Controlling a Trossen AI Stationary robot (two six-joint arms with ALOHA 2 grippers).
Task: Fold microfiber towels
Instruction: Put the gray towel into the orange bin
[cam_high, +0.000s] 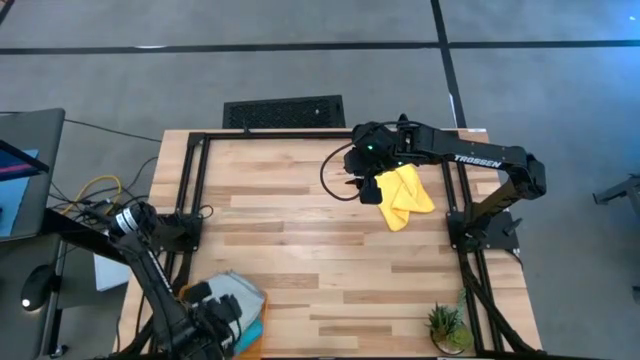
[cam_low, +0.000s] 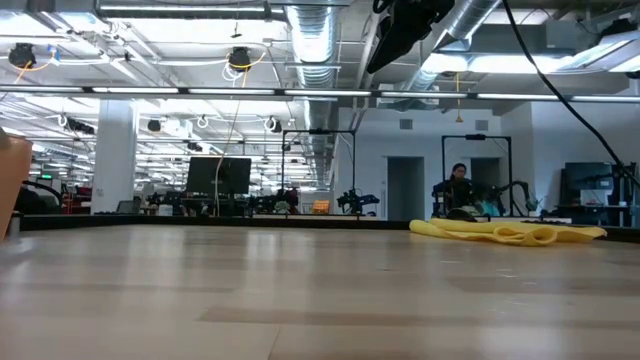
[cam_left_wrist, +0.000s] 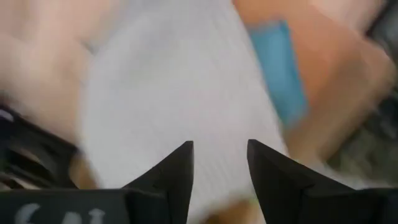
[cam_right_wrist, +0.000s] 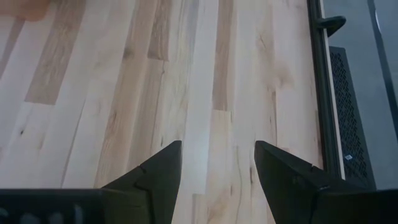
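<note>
From above, high view: right end effector hovers with fingers apart and empty, at the far right part of the surface. Yellow towel lies crumpled just beside it at about 4 o'clock, long axis running roughly 11 to 5. Left end effector sits at the near left corner over the stack: grey towel on top, teal towel edge showing under it. Right arm is clearly the nearer one to the yellow towel; left arm is well apart from it.

Low view: yellow towel lies flat and long across the far right; right arm hangs well above it, at about 11 o'clock.

Left wrist view: fingers apart, nothing between them; grey towel straight ahead, teal towel and orange tray beyond.

Right wrist view: fingers apart, only bare surface ahead, towel out of frame. Likely next: left arm goes down to the grey towel.
</note>
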